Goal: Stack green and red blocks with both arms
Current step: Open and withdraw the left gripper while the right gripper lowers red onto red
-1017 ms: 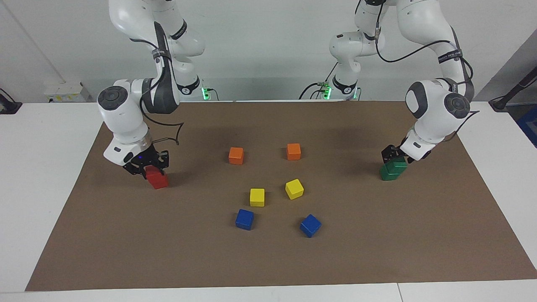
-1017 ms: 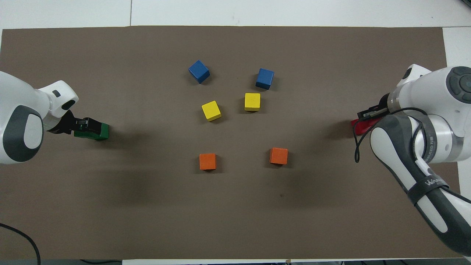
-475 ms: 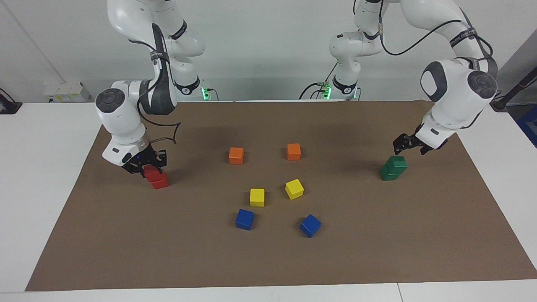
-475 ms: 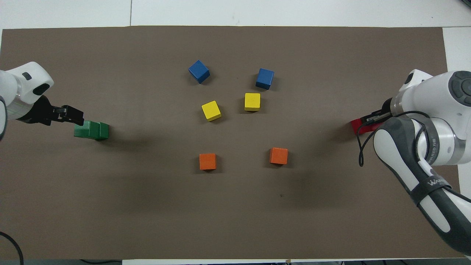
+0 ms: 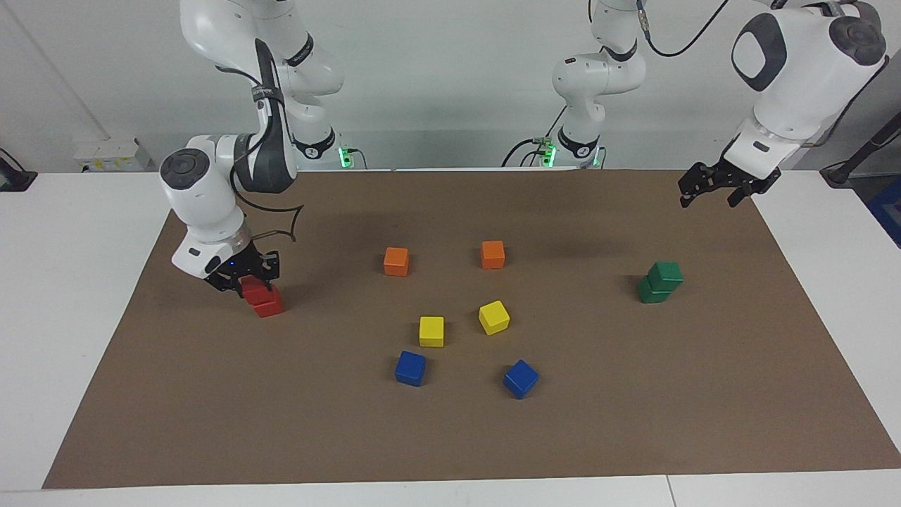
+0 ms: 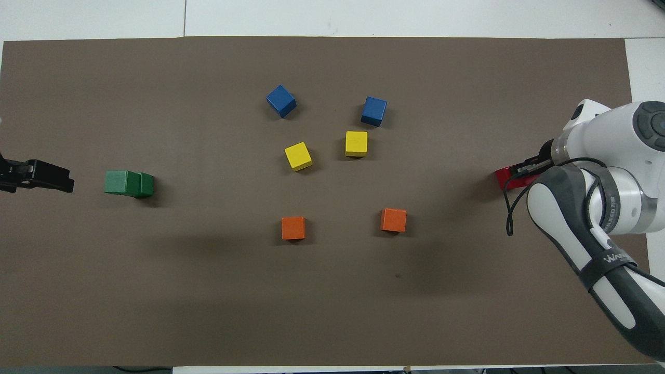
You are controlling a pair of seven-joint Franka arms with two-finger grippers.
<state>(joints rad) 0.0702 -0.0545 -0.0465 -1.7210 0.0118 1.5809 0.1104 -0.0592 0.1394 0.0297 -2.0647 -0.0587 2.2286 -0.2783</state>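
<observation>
Two green blocks (image 5: 660,282) stand stacked toward the left arm's end of the mat, also seen as the green stack (image 6: 127,183). My left gripper (image 5: 709,193) hangs open and empty high in the air, clear of that stack; its black fingers (image 6: 49,176) enter the overhead view at the edge. Two red blocks are stacked toward the right arm's end: the upper red block (image 5: 255,287) rests on the lower red block (image 5: 268,304). My right gripper (image 5: 252,280) is shut on the upper one. From overhead only a sliver of red (image 6: 505,177) shows beside the right arm.
In the middle of the brown mat (image 5: 450,436) lie two orange cubes (image 5: 396,261) (image 5: 493,254), two yellow cubes (image 5: 431,331) (image 5: 494,317) and two blue cubes (image 5: 410,367) (image 5: 521,378). White table surrounds the mat.
My left gripper has let go of the upper green block and risen almost straight up, well above the stack. The right gripper has stayed on the upper red block.
</observation>
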